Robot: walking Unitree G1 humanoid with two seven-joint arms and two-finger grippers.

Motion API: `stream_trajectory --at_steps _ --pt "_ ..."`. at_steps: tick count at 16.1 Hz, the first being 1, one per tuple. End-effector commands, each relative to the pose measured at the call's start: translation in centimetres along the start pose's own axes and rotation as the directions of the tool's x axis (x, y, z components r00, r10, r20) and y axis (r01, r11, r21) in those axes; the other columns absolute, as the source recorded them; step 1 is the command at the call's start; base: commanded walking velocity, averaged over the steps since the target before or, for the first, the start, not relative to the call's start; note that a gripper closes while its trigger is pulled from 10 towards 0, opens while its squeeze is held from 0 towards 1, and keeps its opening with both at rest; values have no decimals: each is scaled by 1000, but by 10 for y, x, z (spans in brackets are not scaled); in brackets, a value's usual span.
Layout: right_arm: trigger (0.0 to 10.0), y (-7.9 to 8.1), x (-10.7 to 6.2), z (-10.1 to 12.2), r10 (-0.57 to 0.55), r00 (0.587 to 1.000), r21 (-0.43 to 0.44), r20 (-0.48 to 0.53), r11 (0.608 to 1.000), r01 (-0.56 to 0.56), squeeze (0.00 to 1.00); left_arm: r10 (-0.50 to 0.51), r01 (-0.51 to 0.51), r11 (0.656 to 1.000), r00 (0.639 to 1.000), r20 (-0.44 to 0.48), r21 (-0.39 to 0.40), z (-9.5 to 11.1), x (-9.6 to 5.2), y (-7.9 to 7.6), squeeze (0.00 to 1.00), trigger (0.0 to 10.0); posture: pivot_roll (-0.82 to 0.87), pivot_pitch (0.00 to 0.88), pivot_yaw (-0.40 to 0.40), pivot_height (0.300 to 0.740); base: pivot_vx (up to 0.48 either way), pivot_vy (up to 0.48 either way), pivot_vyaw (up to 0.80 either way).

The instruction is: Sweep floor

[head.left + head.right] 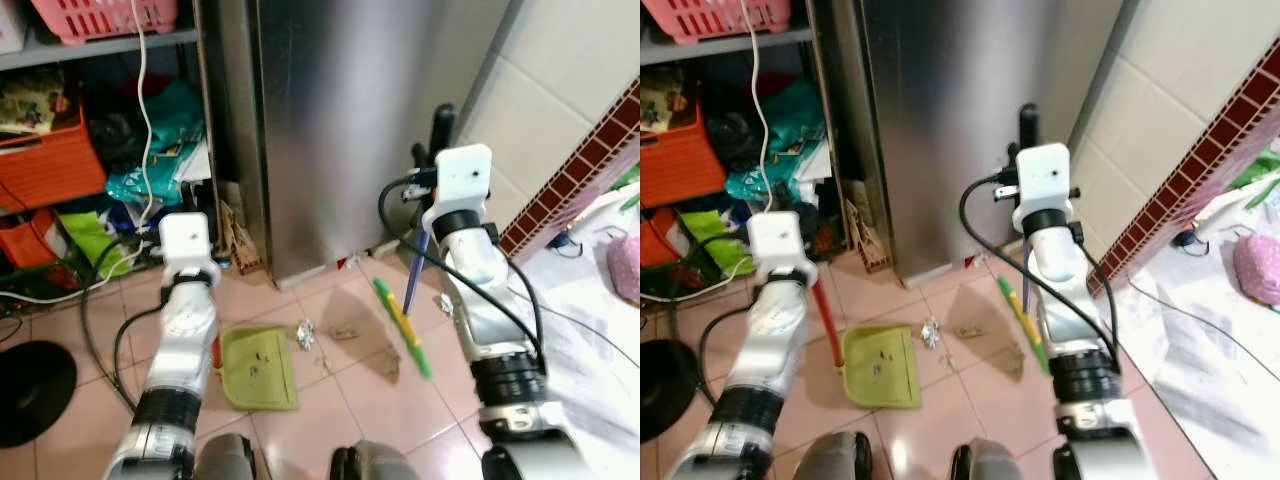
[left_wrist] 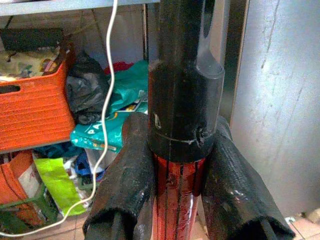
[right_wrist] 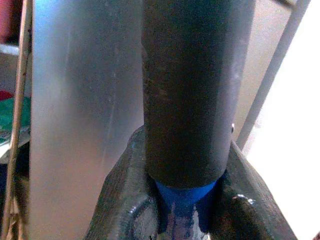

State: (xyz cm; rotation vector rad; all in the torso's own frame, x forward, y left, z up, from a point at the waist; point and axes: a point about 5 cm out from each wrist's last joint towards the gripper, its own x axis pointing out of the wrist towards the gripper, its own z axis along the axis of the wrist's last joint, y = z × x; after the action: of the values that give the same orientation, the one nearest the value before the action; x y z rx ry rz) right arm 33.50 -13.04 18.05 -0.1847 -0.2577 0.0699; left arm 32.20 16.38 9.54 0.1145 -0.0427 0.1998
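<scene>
Near left: green dustpan [image 1: 880, 368] flat on the pink tile floor [image 1: 970, 400], its red handle [image 1: 825, 318] clamped in the left gripper [image 2: 175, 200]. Just right of the pan: 1 foil scrap [image 1: 930, 332] and brown paper bits [image 1: 1012, 362]. Right: green broom head [image 1: 405, 328] on the tiles, its blue pole [image 1: 415, 272] with black grip [image 3: 187, 90] clamped in the right gripper [image 3: 185, 210]. Far: steel cabinet [image 1: 340, 130]; far left, cluttered shelves with 2 orange crates [image 1: 45, 160].

My two silver ribbed metal arms [image 1: 178, 330] each carry a white boxy wrist camera housing [image 1: 463, 174], black collar rings and looping black cables [image 1: 985, 225]; the worn black rubbery fingers [image 2: 125, 185] look scuffed.
</scene>
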Motion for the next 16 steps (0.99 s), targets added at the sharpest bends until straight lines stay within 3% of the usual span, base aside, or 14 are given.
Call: stream_trajectory --at_steps 1,3,5,9,11,12,16 --pt "10000 4 -1 -2 -21 999 53 -31 998 23 0 48 -50 998 997 68 28 10 10 1 0 10000 -150 180 -61 740 0 0 0" --pt "10000 15 -10 -9 12 997 100 -72 995 -5 0 82 -87 994 994 73 72 7 12 2 0 10000 -163 182 -56 740 0 0 0" --pt "10000 23 -18 -20 44 990 160 -134 987 -22 0 60 -62 997 997 46 47 0 10 -5 0 10000 -170 170 -52 740 0 0 0" --pt "10000 28 -16 -21 107 980 246 -169 967 -63 0 58 -60 998 998 37 36 -3 13 -13 0 10000 -176 156 -61 740 0 0 0" --pt "10000 30 -14 -10 205 969 290 -140 944 -157 0 44 -46 998 998 39 32 -3 14 -17 0 10000 -182 150 -64 740 0 0 0" --pt "10000 29 -14 -4 282 950 353 -136 909 -220 0 40 -41 999 999 37 33 -3 16 -19 0 10000 -190 146 -61 740 0 0 0" --pt "10000 13 0 24 262 962 464 -77 863 -198 0 27 -28 999 999 33 30 -2 18 -22 0 10000 -203 142 -56 740 0 0 0"
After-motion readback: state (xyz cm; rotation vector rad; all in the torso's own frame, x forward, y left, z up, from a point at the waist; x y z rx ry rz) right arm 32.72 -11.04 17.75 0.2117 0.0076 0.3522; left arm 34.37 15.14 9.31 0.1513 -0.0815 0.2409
